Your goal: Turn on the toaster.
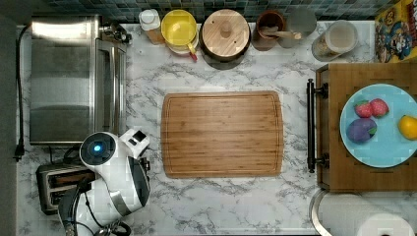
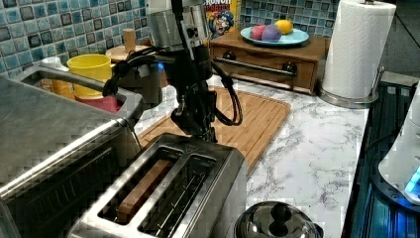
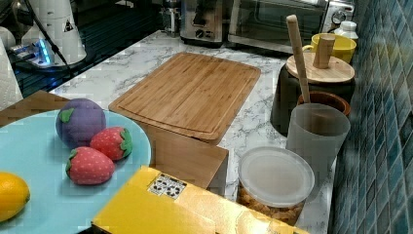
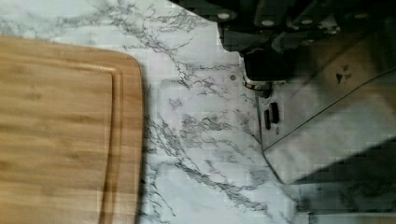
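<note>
The toaster (image 2: 163,193) is a small steel box with two long slots, close in the left view, and a brown slice stands in one slot. In the top view the toaster (image 1: 56,184) sits at the lower left, its right end covered by my white arm (image 1: 118,172). My gripper (image 2: 197,126) hangs at the toaster's far end, up near its top. In the wrist view the gripper (image 4: 266,65) is a dark mass over the toaster's steel face (image 4: 327,116), by a small black part with a chrome ring. The right view shows the toaster (image 3: 202,22) far back.
A large steel toaster oven (image 1: 69,78) stands right beside the toaster. A wooden cutting board (image 1: 222,133) lies mid-counter. A shiny kettle (image 2: 277,225) sits near the toaster. Jars and a yellow cup (image 1: 179,28) line the tiled wall. A paper towel roll (image 2: 357,49) and a fruit plate (image 1: 381,125) stand apart.
</note>
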